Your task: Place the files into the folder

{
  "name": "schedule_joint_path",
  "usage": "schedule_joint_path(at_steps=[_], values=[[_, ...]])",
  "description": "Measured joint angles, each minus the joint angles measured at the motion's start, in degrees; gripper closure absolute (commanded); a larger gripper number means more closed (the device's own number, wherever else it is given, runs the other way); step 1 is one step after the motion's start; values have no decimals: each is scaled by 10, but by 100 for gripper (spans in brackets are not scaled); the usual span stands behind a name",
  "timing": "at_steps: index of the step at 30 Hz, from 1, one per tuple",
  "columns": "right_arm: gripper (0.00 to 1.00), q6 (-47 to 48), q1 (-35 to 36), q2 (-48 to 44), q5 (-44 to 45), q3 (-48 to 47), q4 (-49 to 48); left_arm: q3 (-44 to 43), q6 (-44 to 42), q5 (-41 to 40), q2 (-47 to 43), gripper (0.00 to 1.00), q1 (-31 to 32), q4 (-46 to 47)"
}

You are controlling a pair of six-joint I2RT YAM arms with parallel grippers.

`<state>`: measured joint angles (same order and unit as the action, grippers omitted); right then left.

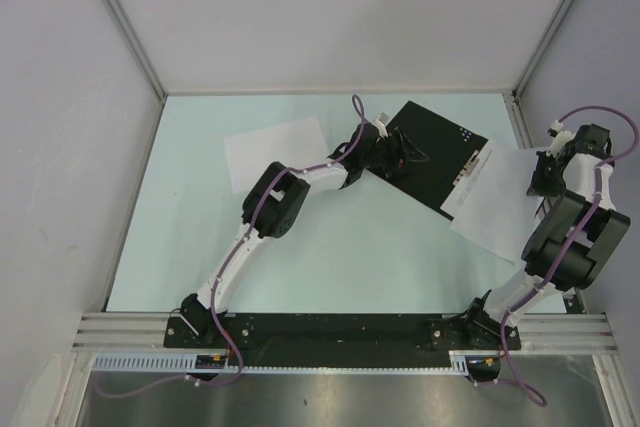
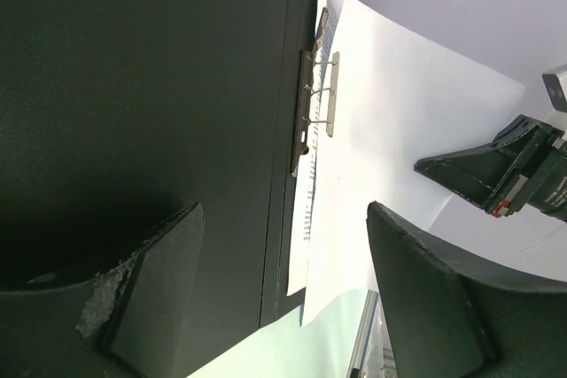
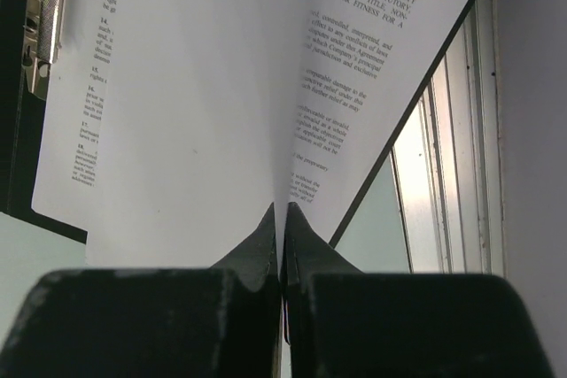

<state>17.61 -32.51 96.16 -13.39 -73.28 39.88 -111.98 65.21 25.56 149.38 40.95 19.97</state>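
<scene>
- Black side up, the folder (image 1: 425,142) is laid open on the counter (image 1: 330,247), spine slanted far-right to near-left.
- On its right half, files (image 1: 495,202) are laid, long axis along the spine; one sheet (image 1: 270,152) is left of the folder.
- Over its black flap the left fingers (image 2: 151,307) are held spread; the right fingers (image 3: 257,258) are pinched on the files' edge.

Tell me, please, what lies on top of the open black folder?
White paper sheets with printed text cover the flat black folder's right half beside its metal clip; the shut right tool pinches one. How many are stacked is hidden.
</scene>
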Motion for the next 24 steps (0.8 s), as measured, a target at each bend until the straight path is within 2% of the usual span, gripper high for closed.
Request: schedule_joint_path(at_steps=[24], values=[[100,-93,0,85,-40,1,-94,0,-2,1,0,20,-1,-5]])
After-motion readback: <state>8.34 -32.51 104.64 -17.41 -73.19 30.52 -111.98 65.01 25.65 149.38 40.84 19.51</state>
